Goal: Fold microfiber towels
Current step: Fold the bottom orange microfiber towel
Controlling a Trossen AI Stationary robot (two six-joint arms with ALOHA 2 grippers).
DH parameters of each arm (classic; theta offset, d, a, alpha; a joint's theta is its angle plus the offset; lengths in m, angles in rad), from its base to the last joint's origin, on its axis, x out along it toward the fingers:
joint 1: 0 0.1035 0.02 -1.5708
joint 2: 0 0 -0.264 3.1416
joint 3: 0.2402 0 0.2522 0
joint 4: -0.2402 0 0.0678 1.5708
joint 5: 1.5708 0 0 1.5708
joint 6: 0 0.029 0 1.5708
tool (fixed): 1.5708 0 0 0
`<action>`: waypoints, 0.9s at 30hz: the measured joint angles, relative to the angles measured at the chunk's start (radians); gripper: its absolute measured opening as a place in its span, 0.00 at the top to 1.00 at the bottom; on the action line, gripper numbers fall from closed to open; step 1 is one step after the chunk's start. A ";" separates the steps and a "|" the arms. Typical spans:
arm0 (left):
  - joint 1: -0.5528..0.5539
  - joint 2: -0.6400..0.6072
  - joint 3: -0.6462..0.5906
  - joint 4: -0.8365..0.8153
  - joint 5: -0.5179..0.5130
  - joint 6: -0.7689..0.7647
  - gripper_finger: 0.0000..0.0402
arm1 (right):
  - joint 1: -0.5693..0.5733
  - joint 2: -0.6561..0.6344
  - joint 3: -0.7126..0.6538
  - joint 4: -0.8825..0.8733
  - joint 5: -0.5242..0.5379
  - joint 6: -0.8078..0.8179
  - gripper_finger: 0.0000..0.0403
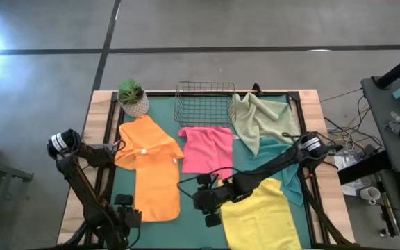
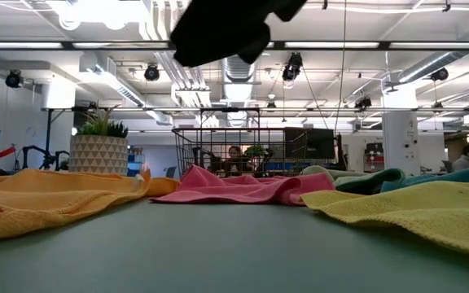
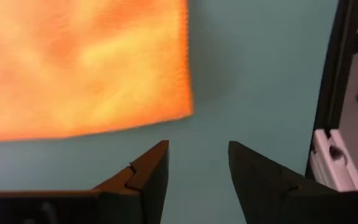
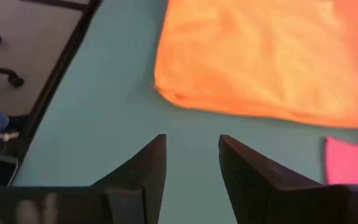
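Note:
Two orange towels (image 1: pixel 151 170) lie overlapping on the green mat at the left; they also show in the right wrist view (image 4: pixel 266 56). The pink towel (image 1: pixel 207 149) lies crumpled at the centre. The sage green towel (image 1: pixel 262 118) lies at the far right with the teal towel (image 1: pixel 287 163) beside it, and the yellow towel (image 1: pixel 259 215) lies at the near right. My right gripper (image 4: pixel 192 162) is open above the mat, between the orange and yellow towels. My left gripper (image 3: pixel 197 168) is open near the near corner of the orange towel (image 3: pixel 79 62). Neither gripper touches a towel.
A wire basket (image 1: pixel 203 104) stands at the far middle of the table. A potted plant (image 1: pixel 132 97) stands at the far left. Bare green mat (image 1: pixel 193 222) shows between the orange and yellow towels. The dark table frame (image 3: pixel 331 93) runs close to my left gripper.

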State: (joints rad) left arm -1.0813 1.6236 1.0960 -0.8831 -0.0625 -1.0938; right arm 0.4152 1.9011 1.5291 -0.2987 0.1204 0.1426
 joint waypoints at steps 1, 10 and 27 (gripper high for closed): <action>0.000 0.000 0.023 -0.044 -0.001 0.004 0.63 | 0.000 0.007 0.000 0.006 0.000 0.000 0.65; -0.006 -0.001 0.192 -0.275 -0.242 0.059 0.63 | 0.004 0.102 0.081 0.087 -0.052 -0.050 0.66; -0.021 0.209 0.163 -0.139 -0.260 0.082 0.63 | 0.003 0.420 0.546 -0.169 -0.109 -0.184 0.65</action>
State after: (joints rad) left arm -1.1019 1.8327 1.2592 -1.0225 -0.3223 -1.0120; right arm 0.4187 2.3215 2.0747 -0.4675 0.0109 -0.0417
